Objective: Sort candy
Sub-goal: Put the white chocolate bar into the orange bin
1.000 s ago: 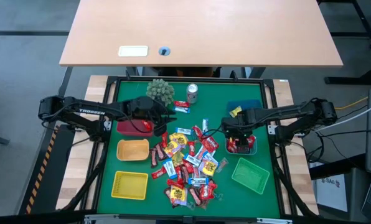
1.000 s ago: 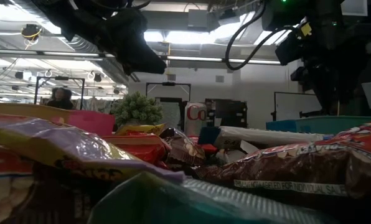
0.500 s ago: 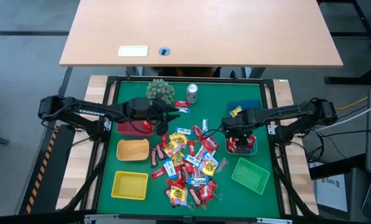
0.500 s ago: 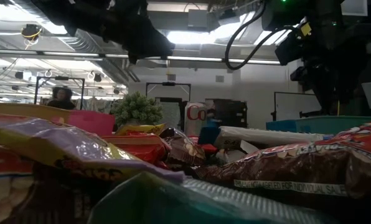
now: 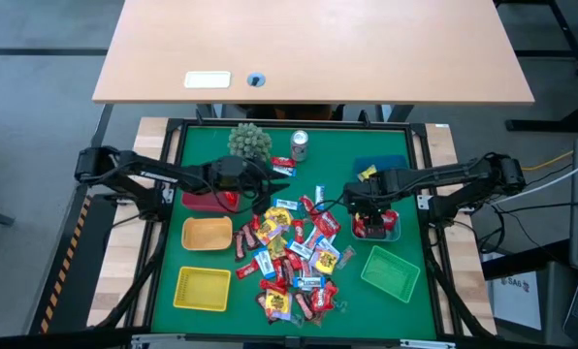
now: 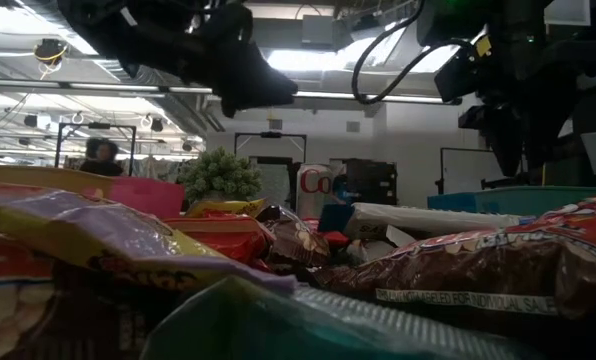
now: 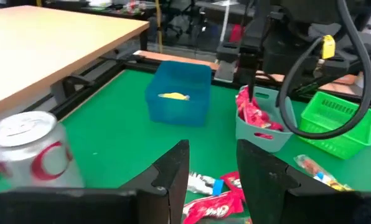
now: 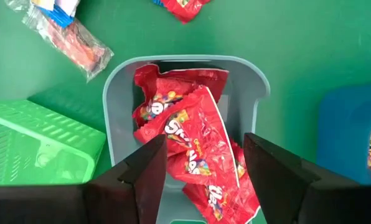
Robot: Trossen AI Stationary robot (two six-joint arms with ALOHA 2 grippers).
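The candy lies as a heap of small wrapped sweets (image 5: 294, 257) in the middle of the green mat. My left gripper (image 5: 272, 181) hovers open and empty over the heap's far left edge; the left wrist view shows its fingers (image 7: 213, 168) spread above a few red and blue sweets. My right gripper (image 5: 372, 215) points down over the grey basket (image 8: 254, 93), open (image 8: 204, 163), its fingers standing above the red packets (image 8: 192, 134) that lie inside the basket. It holds nothing.
A red basket (image 5: 202, 199), an orange basket (image 5: 207, 234) and a yellow basket (image 5: 203, 288) stand along the left. A blue basket (image 5: 379, 167) with one yellow sweet and a green basket (image 5: 390, 271) stand on the right. A silver can (image 5: 300, 144) and a spiky green ball (image 5: 250, 142) sit at the far edge.
My left gripper has travelled a little toward the table's right, near the far left edge of the candy heap. The right arm has kept still over the grey basket.
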